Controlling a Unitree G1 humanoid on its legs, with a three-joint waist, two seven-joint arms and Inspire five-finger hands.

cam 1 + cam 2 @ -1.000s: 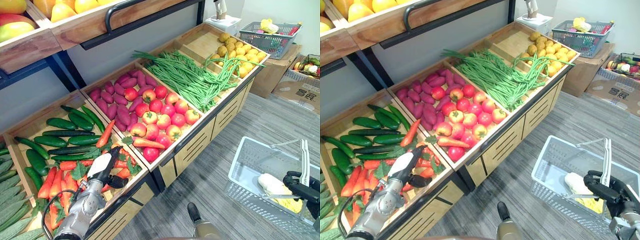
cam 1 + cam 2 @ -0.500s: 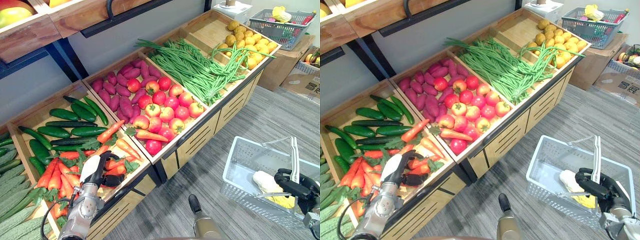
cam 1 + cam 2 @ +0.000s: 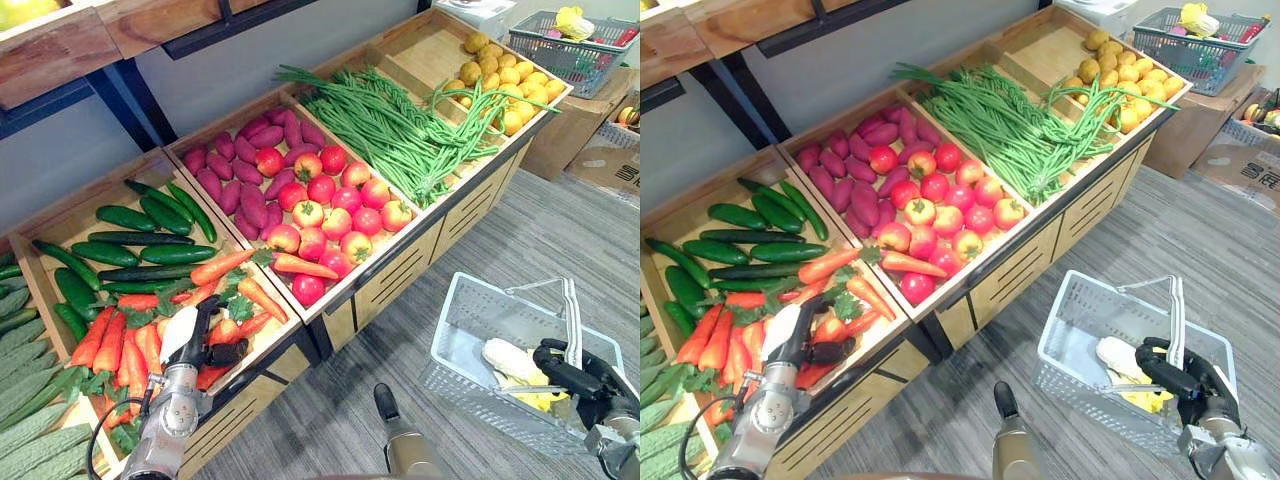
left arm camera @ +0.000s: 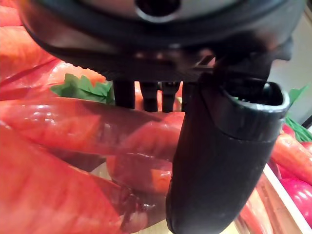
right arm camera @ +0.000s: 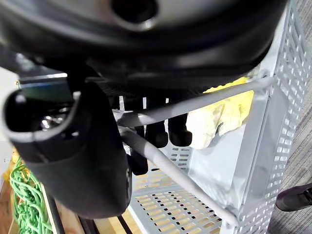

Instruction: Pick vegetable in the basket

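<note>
At the front edge of the wooden stand (image 3: 395, 282), over the carrot compartment, the left hand (image 3: 205, 335) is pinching a carrot (image 4: 73, 124). In the left wrist view its fingers (image 4: 148, 95) are curling down behind the orange root while the thumb (image 4: 219, 161) is pressing across its front. That carrot is lying within the heap of other carrots (image 3: 115, 345), green tops showing among them. Toward the back edge of the same box, dark cucumbers (image 3: 140, 250) are lying side by side.

Moving toward the stand's right end, the next compartment is holding purple sweet potatoes (image 3: 235, 175) at the back and round red fruit (image 3: 345, 205) at the front. Long green beans (image 3: 400, 140) are sprawling across the one after, and yellow fruit (image 3: 500, 85) is filling the far right corner.

Off the stand, over the grey floor (image 3: 560, 230), the right hand (image 3: 580, 372) is gripping the handles (image 5: 195, 105) of the pale basket (image 3: 480, 400), with the fingers wrapped round both thin bars. I cannot tell whether the basket is touching the floor. Inside it a pale item (image 3: 510, 358) is lying beside something yellow (image 5: 224, 114).
</note>
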